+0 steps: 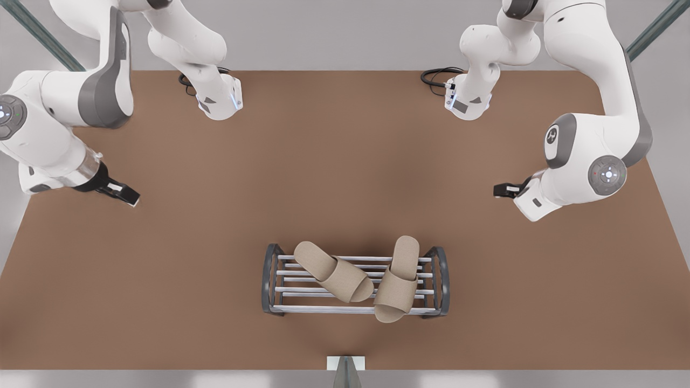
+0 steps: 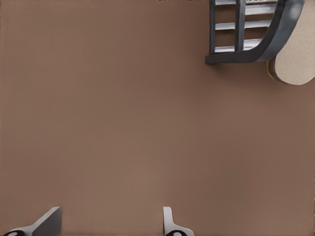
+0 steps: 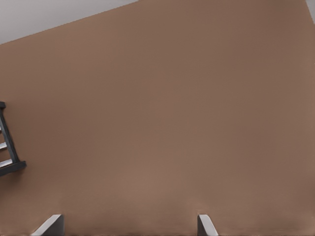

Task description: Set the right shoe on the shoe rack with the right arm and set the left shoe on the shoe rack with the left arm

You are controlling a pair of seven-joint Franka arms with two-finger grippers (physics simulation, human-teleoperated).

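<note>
The shoe rack (image 1: 273, 280) stands near the table's front edge, with dark arched ends and silver bars. Two beige slippers lie on it. One (image 1: 334, 275) lies slantwise toward the front view's left. The other (image 1: 399, 280) lies straighter, its toe past the front bar, and the two touch in the middle. My left gripper (image 1: 498, 189) hovers open and empty at the front view's right. Its wrist view shows a rack corner (image 2: 236, 58) and a slipper heel (image 2: 293, 59). My right gripper (image 1: 129, 196) hovers open and empty at the front view's left, with a rack corner (image 3: 12, 167) in its wrist view.
The brown table (image 1: 161, 280) spreads wide on both sides of the rack. Both arm bases stand at the far edge with black cables (image 1: 436, 75) beside them. A small grey post (image 1: 345, 372) rises at the middle of the front edge.
</note>
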